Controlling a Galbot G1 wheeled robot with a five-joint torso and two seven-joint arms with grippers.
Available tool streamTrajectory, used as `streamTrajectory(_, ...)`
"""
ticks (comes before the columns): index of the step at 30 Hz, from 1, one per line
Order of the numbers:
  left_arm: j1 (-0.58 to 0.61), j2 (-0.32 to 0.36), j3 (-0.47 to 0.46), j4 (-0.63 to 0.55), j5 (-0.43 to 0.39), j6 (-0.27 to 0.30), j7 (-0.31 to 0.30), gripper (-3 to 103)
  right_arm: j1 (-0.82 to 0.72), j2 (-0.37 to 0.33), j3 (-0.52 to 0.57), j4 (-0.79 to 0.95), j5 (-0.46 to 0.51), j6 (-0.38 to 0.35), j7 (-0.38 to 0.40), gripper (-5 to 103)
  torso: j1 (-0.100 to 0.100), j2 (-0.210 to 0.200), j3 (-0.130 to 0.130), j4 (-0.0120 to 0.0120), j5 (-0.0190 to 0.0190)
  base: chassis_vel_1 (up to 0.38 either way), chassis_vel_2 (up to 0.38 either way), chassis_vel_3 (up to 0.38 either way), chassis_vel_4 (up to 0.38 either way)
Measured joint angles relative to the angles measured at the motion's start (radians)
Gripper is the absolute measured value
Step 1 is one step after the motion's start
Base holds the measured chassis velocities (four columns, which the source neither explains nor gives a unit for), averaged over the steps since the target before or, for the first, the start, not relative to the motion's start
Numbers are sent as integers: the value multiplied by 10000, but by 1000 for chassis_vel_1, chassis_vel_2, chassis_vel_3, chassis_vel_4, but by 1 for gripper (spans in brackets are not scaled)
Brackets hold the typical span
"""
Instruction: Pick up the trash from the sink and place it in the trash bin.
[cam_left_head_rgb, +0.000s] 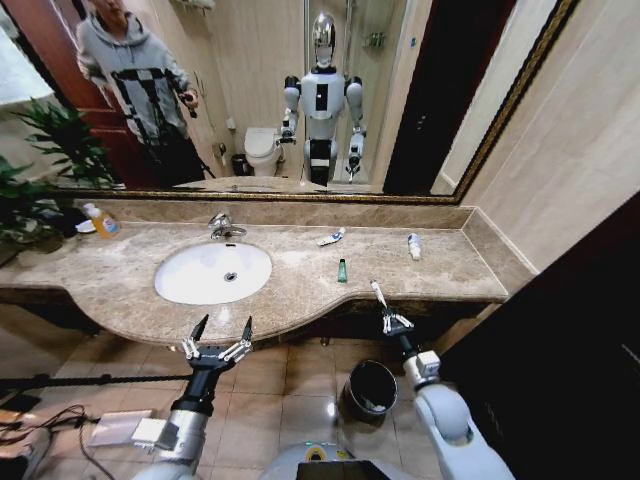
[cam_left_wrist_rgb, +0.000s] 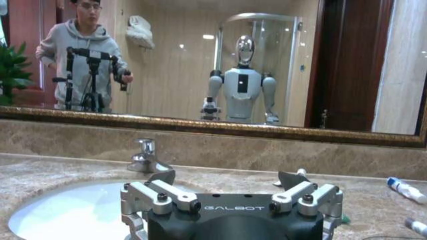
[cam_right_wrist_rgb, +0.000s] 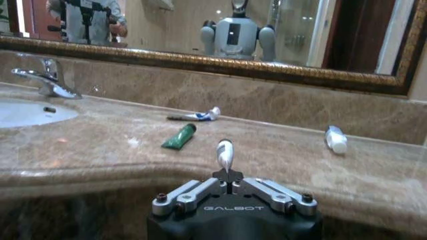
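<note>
The word "GALBOT" is written in pale letters on the dark body of the left gripper (cam_left_wrist_rgb: 230, 187). The same word "GALBOT" is on the dark body of the right gripper (cam_right_wrist_rgb: 227, 176) too.

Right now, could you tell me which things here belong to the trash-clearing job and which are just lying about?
Job:
- white stick, pinched in the right gripper
- green bottle on the counter
- two white tubes
- sink
- trash bin on the floor
- left gripper, open

Lying about:
- soap bottle
- faucet
- plant
</note>
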Motion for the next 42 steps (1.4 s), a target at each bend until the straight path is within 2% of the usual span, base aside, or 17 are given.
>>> streamTrajectory(13, 0, 0, 0, 0, 0, 0, 0, 100, -1832, 332, 111, -617, -203, 1070, 144, 0, 0, 0, 0, -1, -1, 0, 0, 0, 0)
streamTrajectory(19, 0, 0, 0, -1, 0, 0, 0, 100, -1917, 434, -18, -1465, -197, 1218, 151, 0, 0, 0, 0, -1, -1, 0, 0, 0, 0)
streamTrajectory(25, 0, 0, 0, 0, 0, 0, 0, 100, -1413, 388, -34, -2933, -51, 1172, 103, 0, 1, -1, 1, 0, 0, 0, 0, 0, 0)
streamTrajectory(29, 0, 0, 0, -1, 0, 0, 0, 100, -766, 321, -49, -4152, 29, 844, -57, 0, 1, -2, 1, 0, 1, 0, 0, 0, 0)
streamTrajectory(42, 0, 0, 0, -1, 0, 0, 0, 100, 823, 251, -312, -7194, -1060, 772, -475, 0, 1, -2, 1, 0, 1, 0, 0, 0, 0)
